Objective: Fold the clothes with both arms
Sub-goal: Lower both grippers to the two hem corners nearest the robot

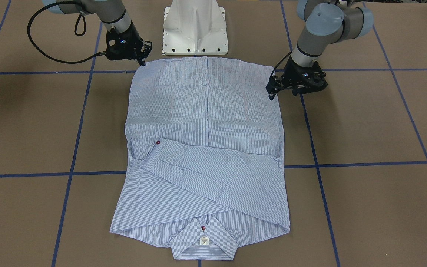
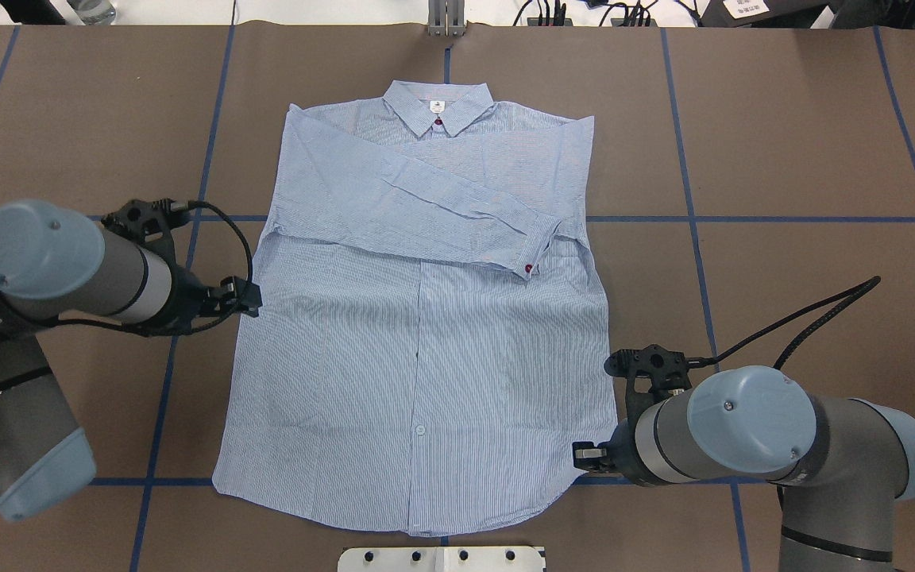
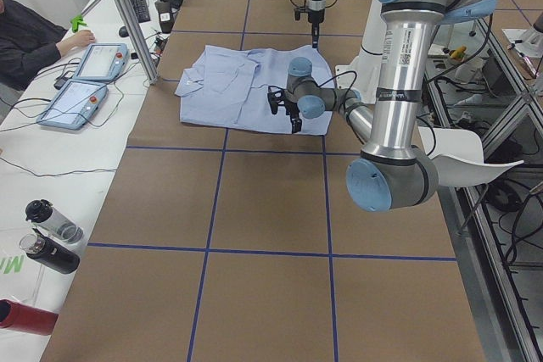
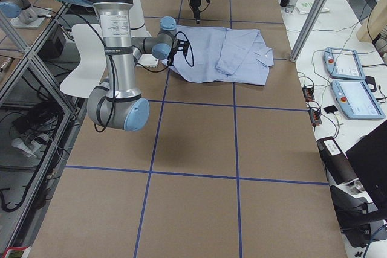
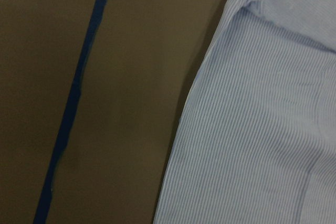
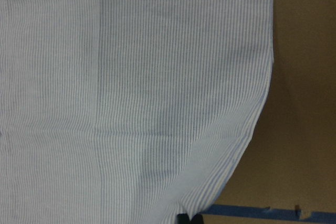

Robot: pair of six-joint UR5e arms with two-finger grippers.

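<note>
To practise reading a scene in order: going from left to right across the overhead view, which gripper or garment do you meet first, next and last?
left gripper → pinstriped shirt → right gripper

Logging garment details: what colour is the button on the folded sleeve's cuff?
Dark red; the cuff button shows best in the front-facing view.
</note>
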